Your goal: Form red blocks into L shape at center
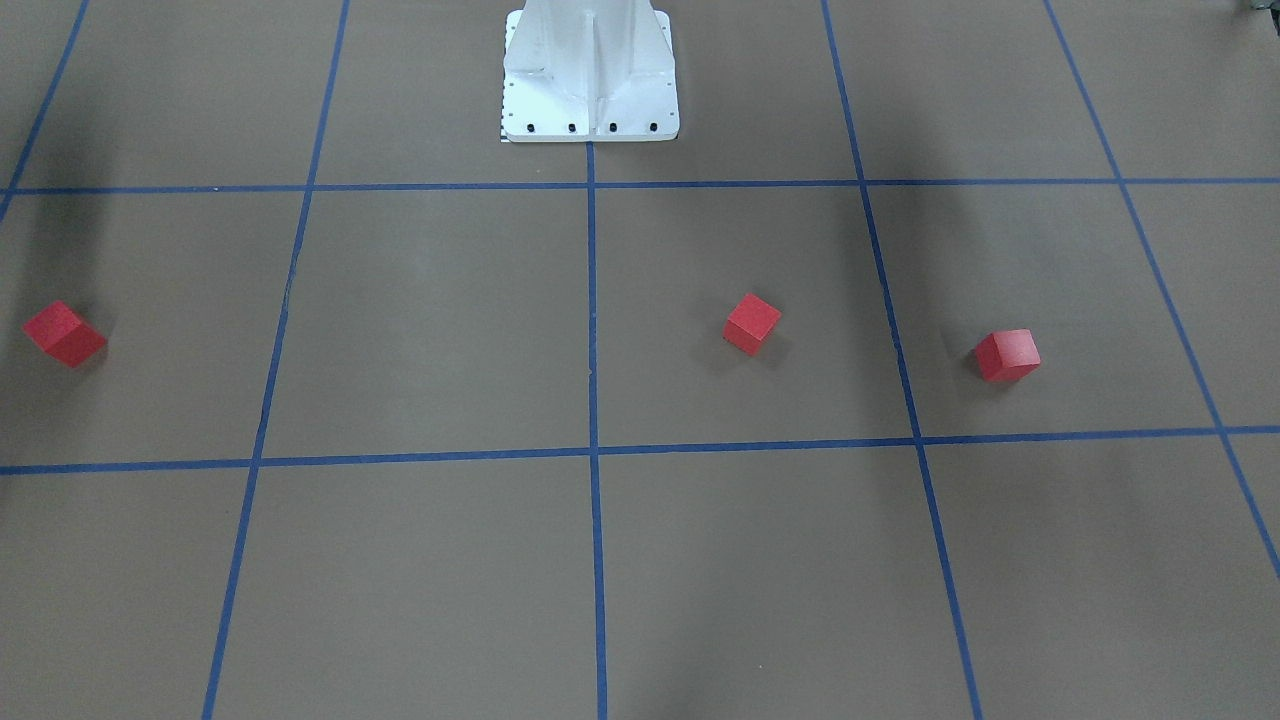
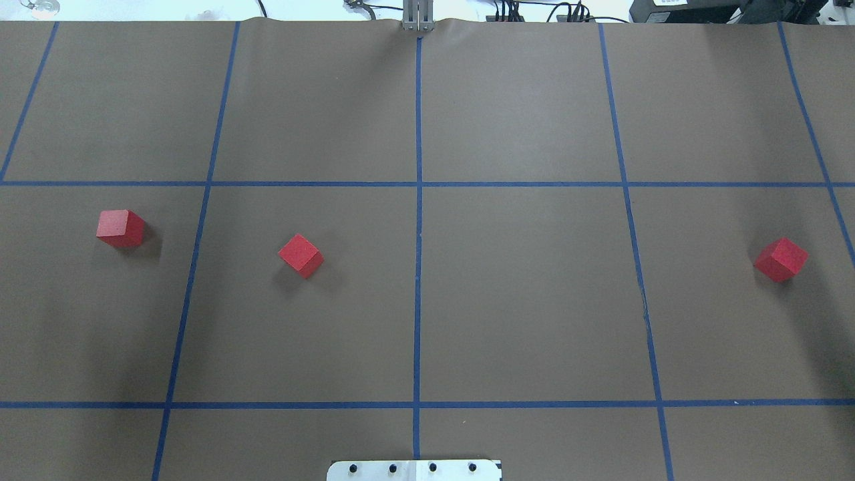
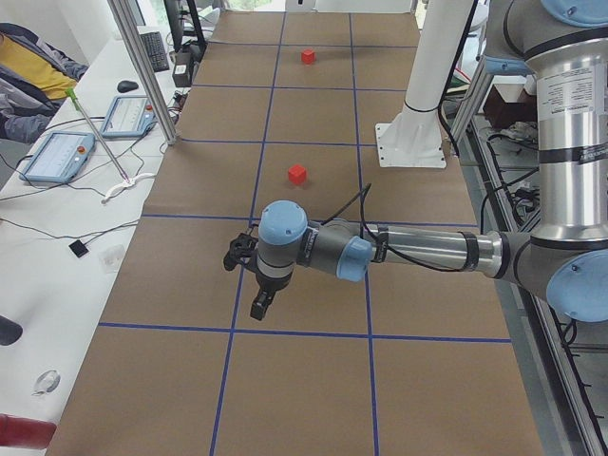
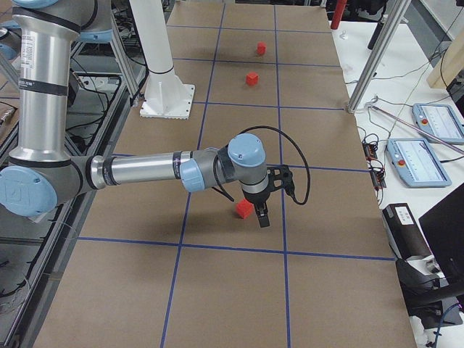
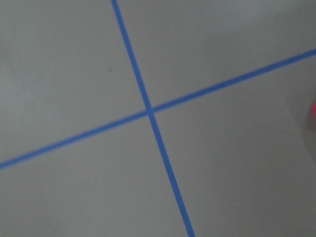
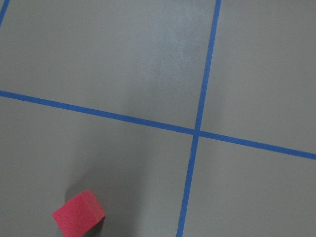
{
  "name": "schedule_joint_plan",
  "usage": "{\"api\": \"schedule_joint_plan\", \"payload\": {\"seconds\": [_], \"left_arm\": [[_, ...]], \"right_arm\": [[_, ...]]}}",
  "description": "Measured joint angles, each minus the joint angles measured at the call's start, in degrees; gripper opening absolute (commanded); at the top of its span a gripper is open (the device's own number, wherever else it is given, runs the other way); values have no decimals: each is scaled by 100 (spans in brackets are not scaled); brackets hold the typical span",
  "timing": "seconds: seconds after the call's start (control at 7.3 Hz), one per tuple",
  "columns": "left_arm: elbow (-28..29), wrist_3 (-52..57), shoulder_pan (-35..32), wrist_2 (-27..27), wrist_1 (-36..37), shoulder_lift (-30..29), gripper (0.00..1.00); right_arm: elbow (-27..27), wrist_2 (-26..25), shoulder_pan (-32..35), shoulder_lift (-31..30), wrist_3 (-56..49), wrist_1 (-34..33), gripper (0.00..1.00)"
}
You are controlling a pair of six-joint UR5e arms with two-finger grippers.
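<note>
Nearest the side camera, the right gripper point(image 4: 261, 216) hangs fingers-down just beside the rightmost red block point(image 4: 244, 209). Whether it is parted or closed cannot be told, but it does not touch the block. Over on the far side, the left gripper point(image 3: 259, 306) points down above a crossing of blue tape lines point(image 5: 149, 111), its opening equally unreadable. The leftmost red block point(image 2: 121, 228) is near it, hidden behind the wrist from the side. The middle red block point(image 2: 300, 255) sits just left of the center point(image 2: 521, 294). Bare brown surface spreads between the blocks, with the white robot base point(image 2: 414, 469) at the near edge.
</note>
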Motion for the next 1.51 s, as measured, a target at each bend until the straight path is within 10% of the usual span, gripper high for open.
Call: {"api": "schedule_joint_plan", "payload": {"seconds": [0.96, 1.51], "left_arm": [[498, -28, 7, -35, -1112, -261, 100], [495, -12, 6, -44, -1122, -251, 100]], "right_arm": [[-296, 660, -1458, -83, 35, 1921, 100], [-669, -283, -2384, -19, 14, 2542, 100]]}}
